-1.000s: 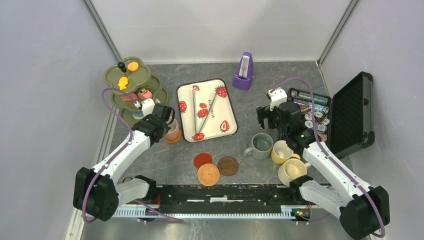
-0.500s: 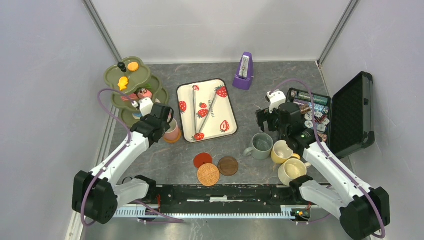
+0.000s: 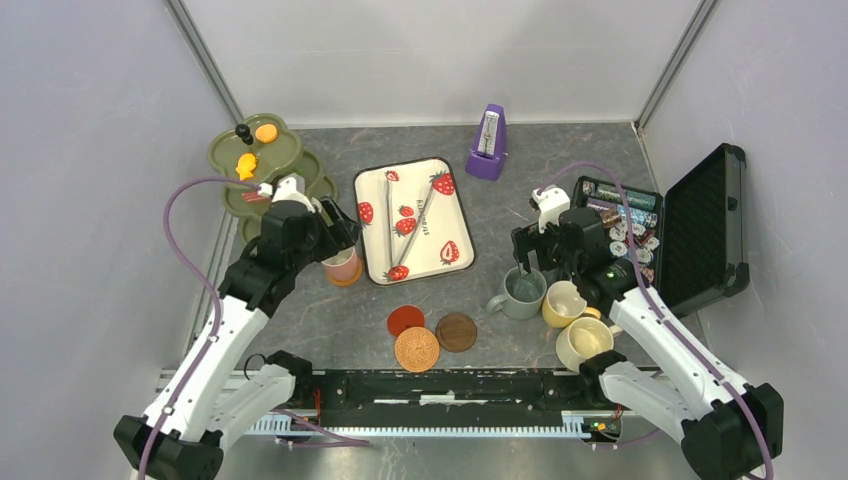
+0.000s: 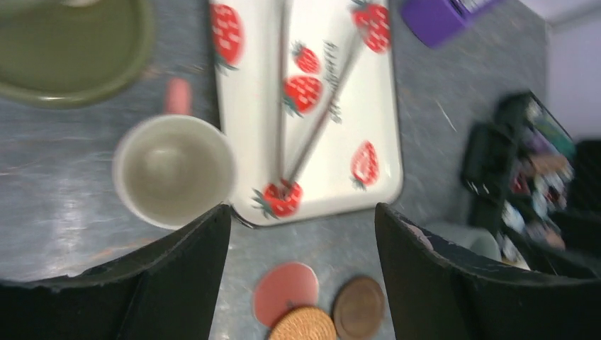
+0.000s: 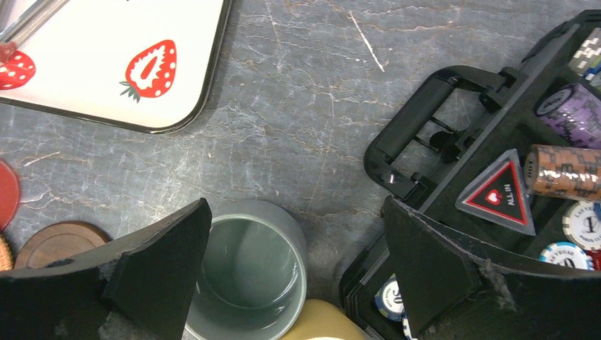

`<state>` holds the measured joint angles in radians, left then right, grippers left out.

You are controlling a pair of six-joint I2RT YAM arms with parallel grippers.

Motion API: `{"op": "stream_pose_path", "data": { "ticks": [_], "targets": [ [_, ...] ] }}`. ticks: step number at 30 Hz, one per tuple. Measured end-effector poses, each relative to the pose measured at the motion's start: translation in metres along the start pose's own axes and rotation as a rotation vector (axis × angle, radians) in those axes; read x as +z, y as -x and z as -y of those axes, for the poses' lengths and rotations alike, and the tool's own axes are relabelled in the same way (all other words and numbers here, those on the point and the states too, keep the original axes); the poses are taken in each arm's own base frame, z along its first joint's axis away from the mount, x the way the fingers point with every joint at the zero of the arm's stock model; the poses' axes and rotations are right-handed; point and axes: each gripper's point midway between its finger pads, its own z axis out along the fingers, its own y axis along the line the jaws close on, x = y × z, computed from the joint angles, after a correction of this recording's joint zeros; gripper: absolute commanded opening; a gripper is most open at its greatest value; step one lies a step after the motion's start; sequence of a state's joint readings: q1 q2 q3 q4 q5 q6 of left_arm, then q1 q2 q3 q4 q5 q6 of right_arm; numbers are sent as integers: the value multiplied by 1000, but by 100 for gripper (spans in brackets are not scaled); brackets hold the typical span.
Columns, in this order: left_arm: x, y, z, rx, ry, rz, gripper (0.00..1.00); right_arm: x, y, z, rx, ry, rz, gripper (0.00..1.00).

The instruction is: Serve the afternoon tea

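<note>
The pink mug [image 3: 343,264] stands on a coaster beside the strawberry tray; in the left wrist view the pink mug [image 4: 173,170] shows from above, free of the fingers. My left gripper [image 3: 335,228] [image 4: 301,234] hangs open just above it, holding nothing. My right gripper [image 3: 535,258] [image 5: 298,234] is open over the grey-green mug [image 3: 523,290] [image 5: 248,269], one finger over its rim. The yellow mug [image 3: 563,303] and cream mug [image 3: 584,342] sit close by. Three loose coasters, red [image 3: 405,320], wicker [image 3: 417,349] and brown [image 3: 456,332], lie at the front centre. The olive-green stand [image 3: 290,150] holds small toys.
A strawberry-print tray [image 3: 440,215] with two long utensils lies mid-table. The purple metronome [image 3: 487,143] stands at the back. An open black case [image 3: 700,225] of chips is right beside the mugs, and its handle [image 5: 418,120] lies near my right fingers.
My left gripper has opened and risen back from the pink mug. My right gripper has sunk slightly towards the grey-green mug.
</note>
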<state>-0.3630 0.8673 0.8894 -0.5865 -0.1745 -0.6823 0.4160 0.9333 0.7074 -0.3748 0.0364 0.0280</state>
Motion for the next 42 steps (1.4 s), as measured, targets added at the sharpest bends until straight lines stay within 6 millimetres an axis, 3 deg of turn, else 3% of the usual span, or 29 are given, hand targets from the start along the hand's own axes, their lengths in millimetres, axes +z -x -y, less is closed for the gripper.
{"op": "stream_pose_path", "data": {
  "ticks": [5,12,14,17,22,27,32,35,42],
  "targets": [
    [-21,-38,42,66,-218,-146,76,4,2,-10,2,53,4,98],
    [-44,-150,73,321,-344,-420,74,7,3,-19,4,107,9,98],
    [-40,-177,78,373,-338,-488,72,7,4,-20,3,113,12,98],
    [-30,-214,84,432,-322,-567,56,6,6,-20,3,113,20,98],
    [-6,-258,89,468,-298,-655,42,-1,12,-20,3,111,55,98],
    [10,-288,99,467,-319,-734,36,-5,12,-18,2,102,75,98],
    [21,-305,111,455,-346,-765,33,-4,6,-18,2,101,64,98],
    [27,-313,108,459,-333,-780,26,-3,3,-18,3,101,57,98],
    [47,-308,113,467,-277,-713,18,-1,4,-18,3,102,59,98]
  ]
}}
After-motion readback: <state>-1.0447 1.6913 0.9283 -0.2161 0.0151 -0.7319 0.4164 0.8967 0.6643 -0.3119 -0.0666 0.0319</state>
